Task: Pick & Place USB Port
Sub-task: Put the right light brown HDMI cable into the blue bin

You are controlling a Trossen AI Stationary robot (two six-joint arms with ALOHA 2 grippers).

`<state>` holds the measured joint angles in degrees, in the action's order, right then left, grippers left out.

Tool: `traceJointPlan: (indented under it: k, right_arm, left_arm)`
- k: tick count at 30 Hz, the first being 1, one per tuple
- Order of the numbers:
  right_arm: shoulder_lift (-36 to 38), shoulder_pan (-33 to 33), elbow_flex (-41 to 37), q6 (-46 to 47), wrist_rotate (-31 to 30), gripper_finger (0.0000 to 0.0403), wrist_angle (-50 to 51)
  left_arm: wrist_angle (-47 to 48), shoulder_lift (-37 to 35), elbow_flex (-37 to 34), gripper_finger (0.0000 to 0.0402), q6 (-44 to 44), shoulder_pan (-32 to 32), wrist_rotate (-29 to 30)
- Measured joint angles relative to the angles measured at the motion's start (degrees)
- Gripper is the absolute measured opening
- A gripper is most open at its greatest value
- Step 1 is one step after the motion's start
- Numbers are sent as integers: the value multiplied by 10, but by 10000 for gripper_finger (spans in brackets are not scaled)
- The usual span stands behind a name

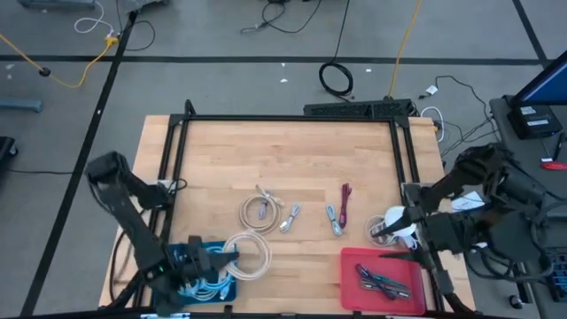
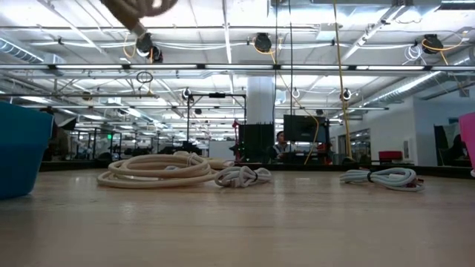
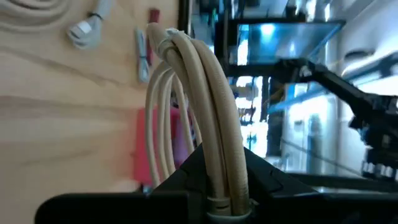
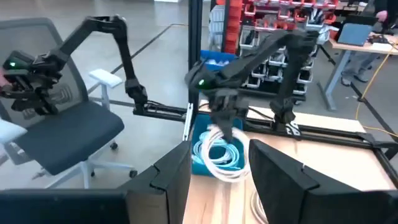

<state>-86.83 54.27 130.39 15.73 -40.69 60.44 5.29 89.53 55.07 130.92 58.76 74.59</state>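
A coiled beige USB cable (image 3: 205, 106) stands out ahead of my left gripper (image 1: 226, 258), which is shut on it low over the table's near left. In the high view this coil (image 1: 266, 262) overlaps a second beige coil (image 1: 237, 237) that lies flat on the wood (image 2: 159, 169). A blue bin (image 1: 202, 285) with white cables sits just behind the gripper at the near left corner. My right gripper (image 4: 219, 158) hangs open and high over the table's right side (image 1: 383, 232), nothing between its fingers. My left gripper pinches the coil's bundled strands at one side of the loop (image 3: 219, 180) between its two fingers, several turns together. The fingers come about level from the table's left. The loop reaches out past the fingertips, held roughly flat and lifted clear of the table.
A red tray (image 1: 354, 266) holding cables sits at the near right. Small bundled cables lie mid-table: white ones (image 1: 262, 208), (image 1: 290, 218), a grey one (image 1: 334, 218) and a dark red one (image 1: 345, 202). A black frame (image 1: 292, 119) borders the table.
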Motion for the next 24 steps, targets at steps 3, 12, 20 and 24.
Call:
traceJointPlan:
  k: [3,12,20,24]
  right_arm:
    - [2,3,1,9,0,153,21]
    - [4,3,-50,30,2,150,24]
    - [3,2,-108,61,2,149,24]
    - [3,2,-137,81,2,147,24]
  left_arm:
    - [9,47,11,49,26,5,52]
    - [25,40,29,49,18,-4,-17]
    - [427,11,164,49,31,-41,-337]
    - [603,10,281,49,-43,-50,-371]
